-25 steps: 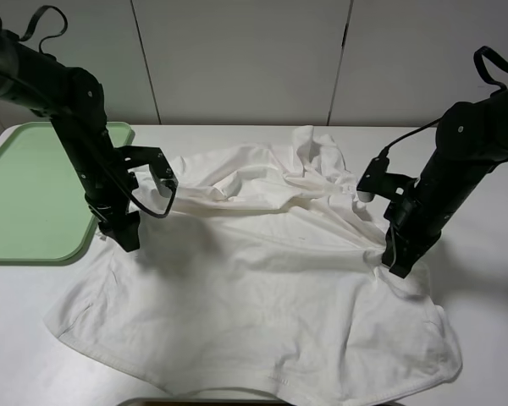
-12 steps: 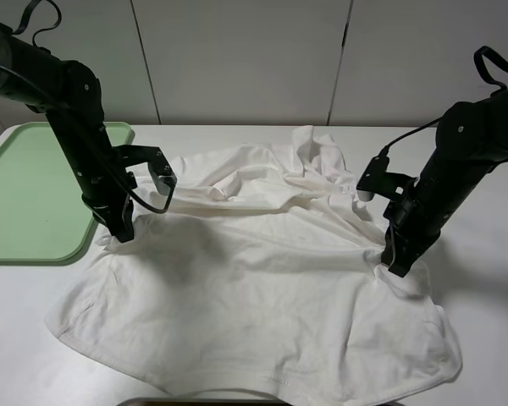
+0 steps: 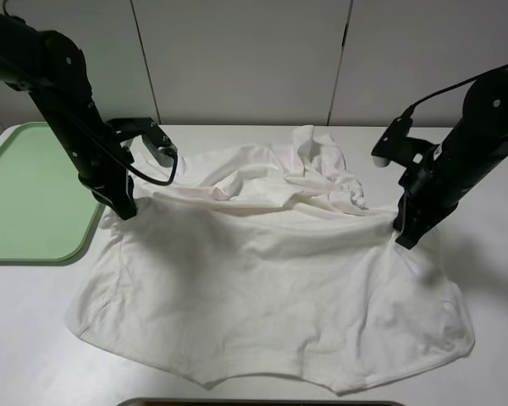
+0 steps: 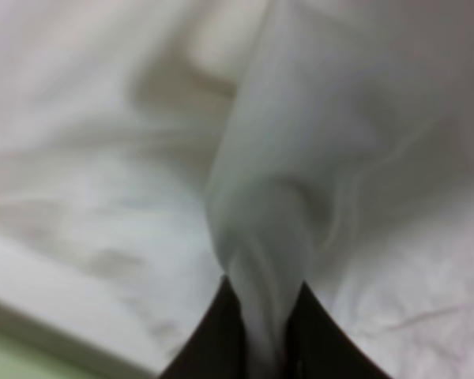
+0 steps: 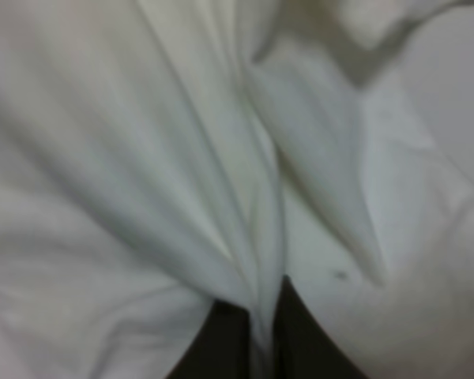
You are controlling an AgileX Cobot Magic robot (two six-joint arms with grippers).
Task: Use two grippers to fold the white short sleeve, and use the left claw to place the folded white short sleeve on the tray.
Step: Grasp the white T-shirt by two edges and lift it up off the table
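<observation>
The white short sleeve (image 3: pixel 262 279) lies spread on the table, wrinkled and bunched at the back. My left claw (image 3: pixel 123 207) is shut on its left edge and holds it lifted off the table. In the left wrist view the cloth (image 4: pixel 300 158) is pinched between the dark fingers (image 4: pixel 221 339). My right gripper (image 3: pixel 404 239) is shut on the shirt's right edge, also raised. The right wrist view shows cloth (image 5: pixel 182 181) pinched between its fingers (image 5: pixel 221 347). The pale green tray (image 3: pixel 25 194) sits at the left, beside the left claw.
The white table (image 3: pixel 34 355) runs to the front edge. A white panelled wall (image 3: pixel 245 59) stands behind. A dark object's edge (image 3: pixel 262 403) shows at the bottom of the exterior view.
Both grippers have risen and moved back, lifting the shirt's left and right edges. The shirt's middle is pulled taut between them and its front hem has slid back.
</observation>
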